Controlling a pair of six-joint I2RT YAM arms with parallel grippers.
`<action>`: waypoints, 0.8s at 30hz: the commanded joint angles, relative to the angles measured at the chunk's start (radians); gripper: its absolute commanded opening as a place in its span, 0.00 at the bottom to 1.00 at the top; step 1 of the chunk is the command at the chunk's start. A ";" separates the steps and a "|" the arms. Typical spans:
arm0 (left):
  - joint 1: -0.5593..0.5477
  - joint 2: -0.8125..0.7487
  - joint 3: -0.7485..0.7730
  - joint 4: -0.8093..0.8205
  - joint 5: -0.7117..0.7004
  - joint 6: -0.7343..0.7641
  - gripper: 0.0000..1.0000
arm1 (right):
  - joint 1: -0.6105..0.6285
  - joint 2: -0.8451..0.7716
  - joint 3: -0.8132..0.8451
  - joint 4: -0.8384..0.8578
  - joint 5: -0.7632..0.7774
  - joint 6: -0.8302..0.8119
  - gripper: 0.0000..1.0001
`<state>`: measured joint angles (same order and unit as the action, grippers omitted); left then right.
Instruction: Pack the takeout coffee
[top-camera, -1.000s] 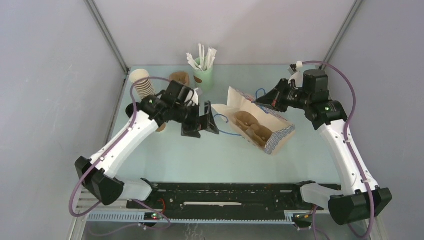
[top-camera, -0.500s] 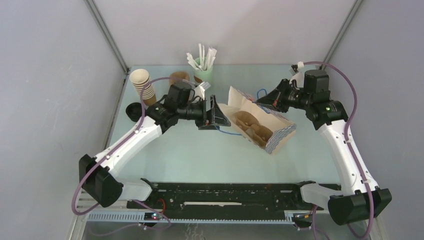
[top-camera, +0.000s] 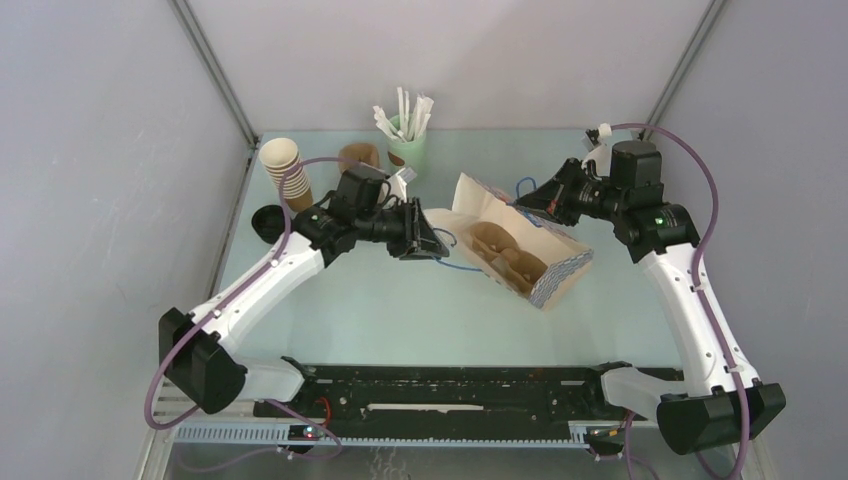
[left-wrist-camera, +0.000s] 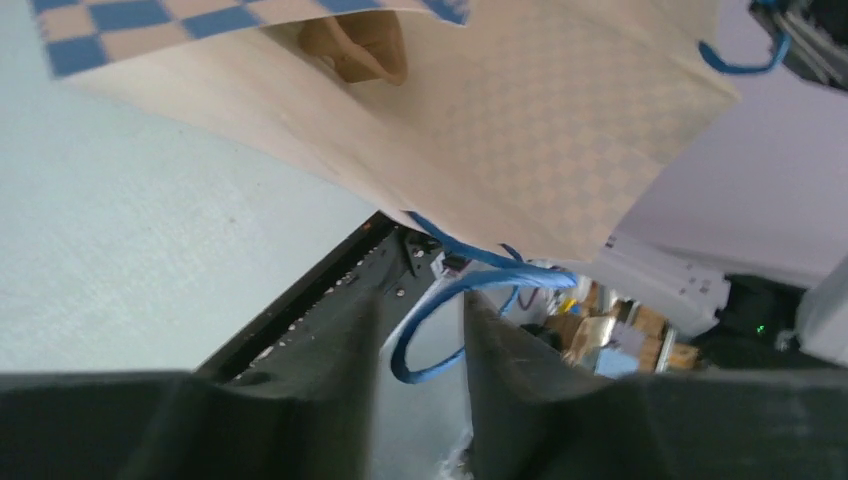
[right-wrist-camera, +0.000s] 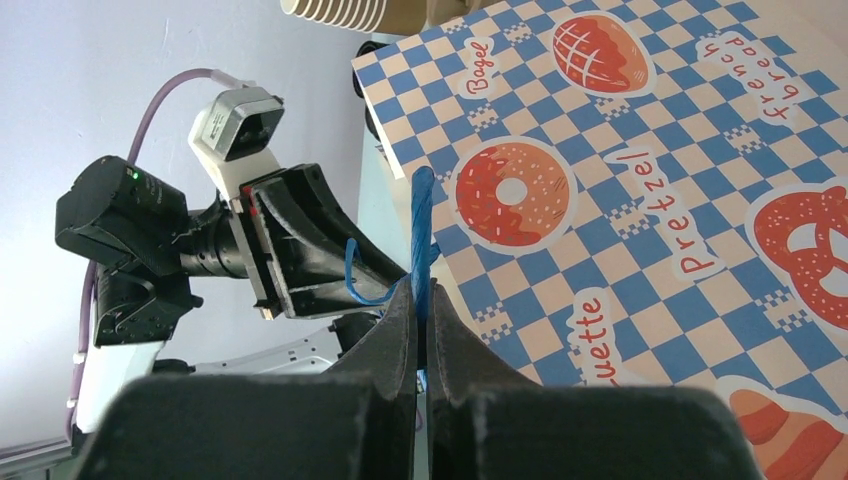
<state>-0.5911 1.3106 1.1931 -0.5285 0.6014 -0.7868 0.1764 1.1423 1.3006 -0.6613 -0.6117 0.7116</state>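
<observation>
We see a pale green table (top-camera: 400, 310) inside grey walls. The checkered paper bag (top-camera: 560, 272) lies open on it, with a brown cup carrier inside. The right gripper (right-wrist-camera: 422, 300) pinches one blue handle (right-wrist-camera: 422, 215). The left gripper (left-wrist-camera: 422, 305) has its jaws apart around the other loop (left-wrist-camera: 497, 281).

A brown cup carrier lies inside the open paper bag (top-camera: 560, 272), its two round wells one after the other along the bag's length. No lids can be made out. The left wrist view shows part of the brown carrier just inside the bag's mouth. Another brown cup (top-camera: 358, 156) carrier is at the table's back, between the lidless cup stack (top-camera: 285, 165) and the green holder (top-camera: 407, 150). It is partly hidden.
</observation>
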 joint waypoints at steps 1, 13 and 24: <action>0.006 -0.002 0.069 0.005 -0.034 -0.002 0.11 | -0.003 -0.023 0.035 0.016 0.015 -0.011 0.00; 0.012 0.075 0.580 -0.401 -0.135 -0.020 0.00 | -0.041 -0.136 0.029 -0.087 0.052 -0.008 0.00; 0.053 0.156 0.509 -0.568 -0.199 0.068 0.00 | -0.054 -0.133 -0.089 0.047 0.030 0.017 0.00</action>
<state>-0.5686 1.4631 1.7538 -0.9741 0.4400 -0.7853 0.1040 1.0431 1.2449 -0.6998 -0.5900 0.7254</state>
